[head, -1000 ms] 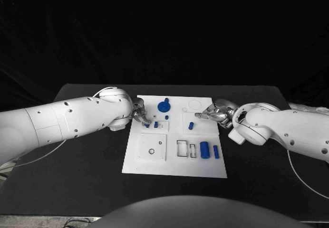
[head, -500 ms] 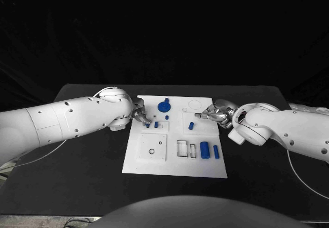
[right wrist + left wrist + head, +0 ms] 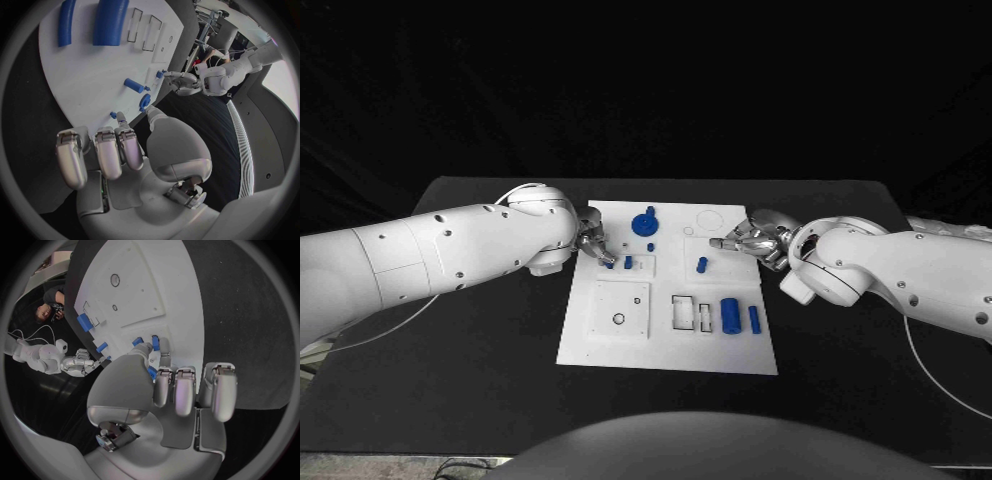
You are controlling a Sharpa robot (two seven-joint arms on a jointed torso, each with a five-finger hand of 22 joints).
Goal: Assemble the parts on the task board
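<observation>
The white task board (image 3: pixel 668 340) lies mid-table. My left hand (image 3: pixel 596 245) rests over its left edge, and thumb and finger pinch a small blue peg (image 3: pixel 152 372). One more small peg stands just beyond its fingertips (image 3: pixel 164 385). My right hand (image 3: pixel 744 240) hovers over the board's right edge, fingers curled in and nothing in them. A short blue peg (image 3: pixel 702 265) lies just in front of it (image 3: pixel 133 85). A blue gear-like part (image 3: pixel 646 224) and a tiny blue part (image 3: pixel 651 246) sit between the hands.
A thick blue cylinder (image 3: pixel 730 316) and a thinner blue rod (image 3: pixel 754 319) lie near the board's front right, beside rectangular slots (image 3: pixel 684 312). A black ring (image 3: pixel 617 320) sits on the square panel at the front left. Black table surrounds the board.
</observation>
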